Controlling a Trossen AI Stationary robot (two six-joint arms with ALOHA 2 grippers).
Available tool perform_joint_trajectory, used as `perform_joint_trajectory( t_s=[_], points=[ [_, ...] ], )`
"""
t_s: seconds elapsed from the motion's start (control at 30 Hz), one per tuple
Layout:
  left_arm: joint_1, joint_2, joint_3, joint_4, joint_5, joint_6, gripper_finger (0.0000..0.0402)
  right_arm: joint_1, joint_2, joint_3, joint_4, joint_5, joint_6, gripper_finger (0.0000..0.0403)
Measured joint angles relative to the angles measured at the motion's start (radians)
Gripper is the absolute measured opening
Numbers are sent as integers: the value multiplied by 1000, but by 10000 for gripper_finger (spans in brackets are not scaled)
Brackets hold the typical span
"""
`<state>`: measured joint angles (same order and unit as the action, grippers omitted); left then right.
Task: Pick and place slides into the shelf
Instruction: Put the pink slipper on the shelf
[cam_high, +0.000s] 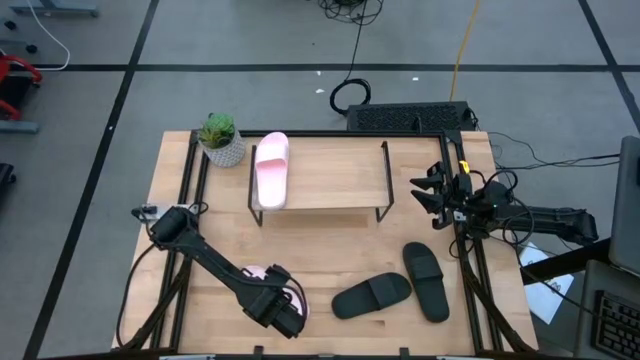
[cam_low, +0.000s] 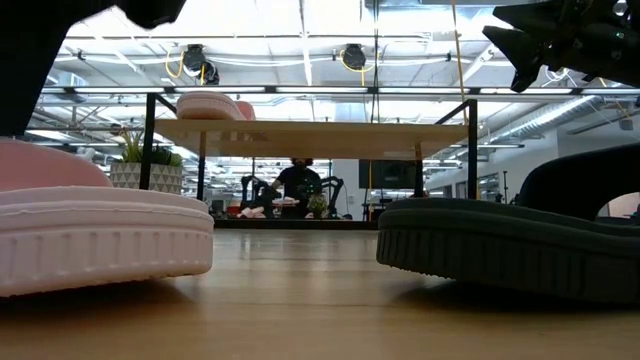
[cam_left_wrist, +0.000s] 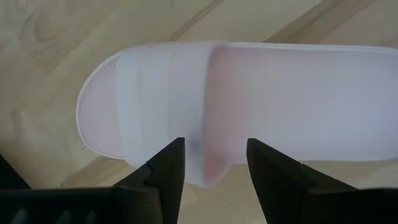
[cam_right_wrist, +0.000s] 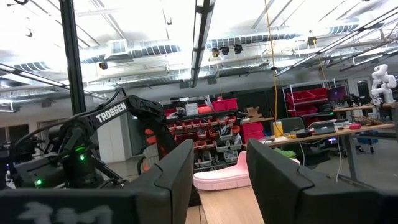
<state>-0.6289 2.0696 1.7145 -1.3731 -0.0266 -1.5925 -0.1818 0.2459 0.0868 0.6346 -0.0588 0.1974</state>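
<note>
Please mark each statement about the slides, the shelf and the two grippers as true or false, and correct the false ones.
1. One pink slide lies on the shelf. True.
2. Both black slides are on the shelf. False: the black slides lie on the table.
3. The left gripper is open above the second pink slide. True.
4. The right gripper holds a black slide. False: it is open and empty, beside the shelf's right end.
5. A potted plant stands near the shelf's left end. True.
</note>
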Motion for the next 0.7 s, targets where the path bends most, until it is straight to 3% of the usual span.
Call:
perform_joint_trajectory(
  t_s=[0.27, 0.6, 0.7],
  points=[
    [-3, 2, -64, 6, 25, -41, 161, 0, 0, 0, 1, -53, 0, 141],
    [-16, 0, -120, -25, 27, 5, 21, 0, 0, 0, 1, -51, 0, 141],
    [-16, 0, -113, -71, 21, 23, 9, 0, 0, 0, 1, -51, 0, 141]
  ],
)
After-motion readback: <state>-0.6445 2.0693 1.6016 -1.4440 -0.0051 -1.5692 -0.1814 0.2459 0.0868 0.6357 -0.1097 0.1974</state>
